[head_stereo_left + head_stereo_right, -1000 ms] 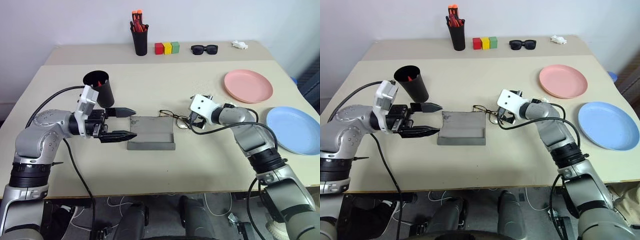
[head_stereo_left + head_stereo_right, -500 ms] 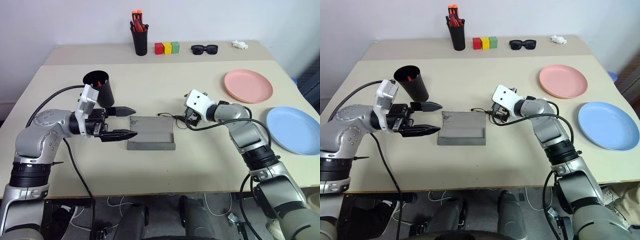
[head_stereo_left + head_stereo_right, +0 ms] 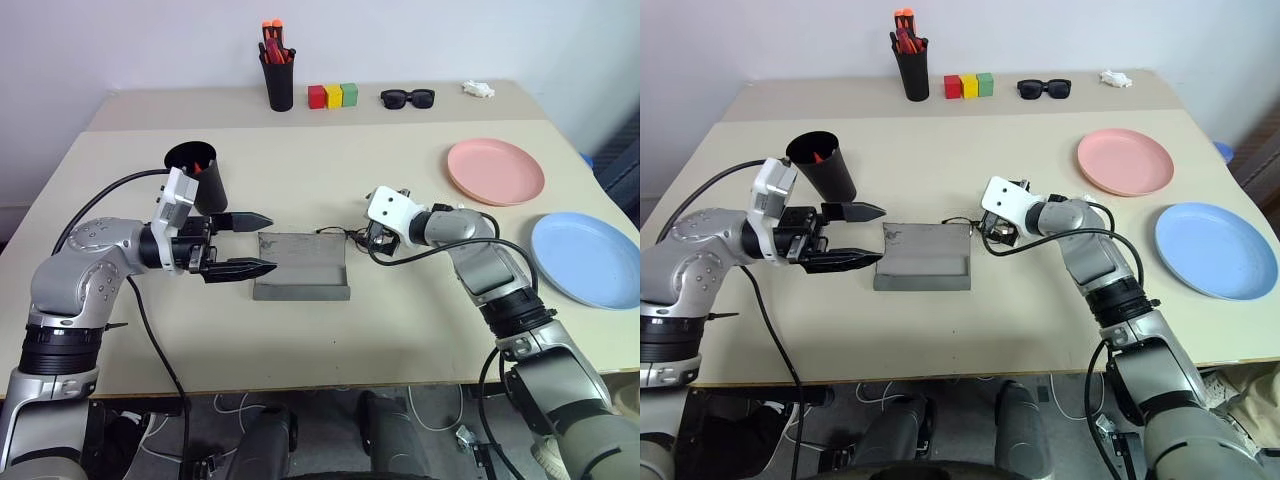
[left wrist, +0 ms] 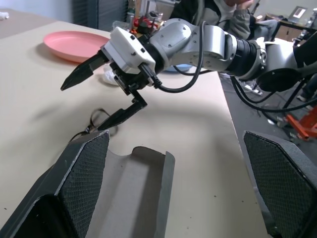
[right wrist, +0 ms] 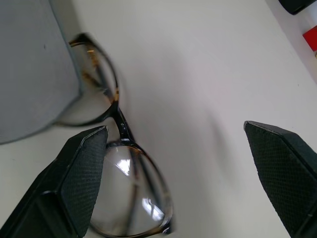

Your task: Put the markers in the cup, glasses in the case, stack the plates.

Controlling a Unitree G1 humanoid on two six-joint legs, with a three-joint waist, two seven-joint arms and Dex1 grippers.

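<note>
While the glasses (image 3: 345, 236) lie on the counter (image 3: 400, 330) just past the open case (image 3: 302, 266), we take the glasses step to be the one in hand. From the left eye view, our right tool (image 3: 372, 238) hangs right over the frame with its fingers apart and nothing between them. Our left tool (image 3: 245, 243) sits at the case's far end from the right tool, also spread wide and empty. The cup (image 3: 200, 178) stands just behind the left tool, with a red marker (image 3: 199, 165) showing at its rim. The pink plate (image 3: 496, 171) and blue plate (image 3: 586, 259) lie well off beyond the right arm, side by side and not yet stacked.

From the left wrist view, we look along our own spread fingers over the case lip at the right tool (image 4: 91, 99). Its lower fingertip comes down close by the glasses (image 4: 96, 121); we cannot tell whether it touches them.

From the right wrist view, the glasses (image 5: 116, 163) lie between the parted fingers, nearer one of them, with one lens against the case wall (image 5: 34, 59).

Next, we judge, the right tool must settle around the bridge or a rim and close gently, since the thin frame could slide or twist, then lift it over the case wall.
</note>
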